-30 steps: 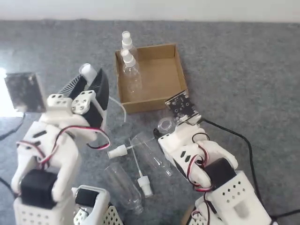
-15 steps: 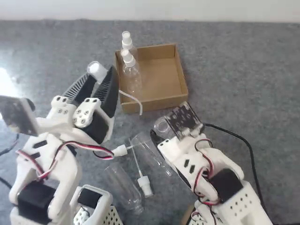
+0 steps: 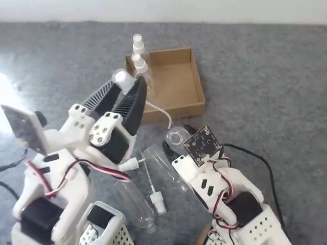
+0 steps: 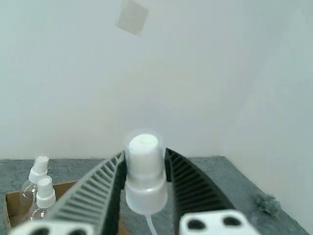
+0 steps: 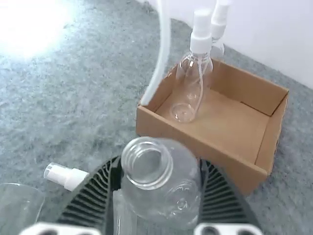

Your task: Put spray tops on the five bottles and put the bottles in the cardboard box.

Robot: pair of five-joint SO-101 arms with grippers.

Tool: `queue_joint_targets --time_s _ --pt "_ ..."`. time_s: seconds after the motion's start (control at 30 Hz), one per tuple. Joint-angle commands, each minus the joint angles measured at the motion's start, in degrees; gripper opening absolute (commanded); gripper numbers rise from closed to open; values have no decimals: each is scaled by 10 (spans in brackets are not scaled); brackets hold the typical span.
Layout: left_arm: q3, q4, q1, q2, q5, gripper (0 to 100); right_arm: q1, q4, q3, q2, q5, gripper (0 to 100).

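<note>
Left gripper (image 3: pixel 126 91): clamped on a white plastic spray top (image 4: pixel 143 171), pinched at the collar, nozzle up. Its thin white dip tube (image 3: pixel 161 111) trails down in a curve, its end close above the open bottle.

Right gripper (image 5: pixel 157 196): clenched round a clear empty plastic bottle (image 5: pixel 159 181), held by the body below the shoulder. The mouth is open, faces up and is unobstructed.

Brown cardboard box (image 3: pixel 198 87): on the grey felt-like worktop (image 3: pixel 255 76), beyond both arms. Two capped clear bottles (image 3: pixel 143 76) stand in its far corner.

On the worktop between the arms:
- two uncapped clear bottles (image 3: pixel 166 166), lying down
- two loose white spray tops (image 3: pixel 157 200)

Handling, as a judgement:
- The bottle is thin-walled, very light and slick, and probably dents under a hard squeeze. A moderate grip on the body, as now, suits it.
- The top is rigid and safe to pinch at the collar, which also leaves it free to twist.
- The tube is springy and bent, so it could miss the neck. It should be guided in first, before the cap is seated.
</note>
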Motion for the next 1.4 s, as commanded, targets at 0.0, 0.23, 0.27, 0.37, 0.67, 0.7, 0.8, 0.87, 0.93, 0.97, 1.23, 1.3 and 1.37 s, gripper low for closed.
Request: queue_joint_targets --time_s 0.0,0.23,0.27,0.37,0.67,0.7,0.8,0.87,0.93,0.97,1.23,1.3,1.37 --pt "3 -17 18 -4 2 13 -1 -27 -4 -12 8 76" --pt "45 -40 37 -4 -21 13 -1 -28 -4 -12 6 76" --pt "50 -41 37 -4 -21 13 -1 -28 -4 -12 6 76" --pt "53 -38 38 -4 -21 13 -1 -28 -4 -12 6 76" --pt "99 -40 37 -4 -23 13 1 -28 -7 -12 4 76" --pt "102 -40 37 -4 -23 13 1 -28 -7 -12 4 76" --pt "116 -40 38 -4 -23 13 2 -28 -7 -12 5 76" --pt "124 -40 38 -4 -23 13 2 -28 -7 -12 5 76" --pt "131 -40 38 -4 -23 13 2 -28 -7 -12 5 76" --pt "134 -40 38 -4 -23 13 2 -28 -7 -12 5 76" --pt "164 -40 102 -4 -55 13 5 -26 -7 -12 7 74" --pt "167 -40 99 -4 -55 13 14 -27 -7 -12 7 76" --pt "168 -37 102 -4 -55 13 17 -28 -7 -12 7 76"
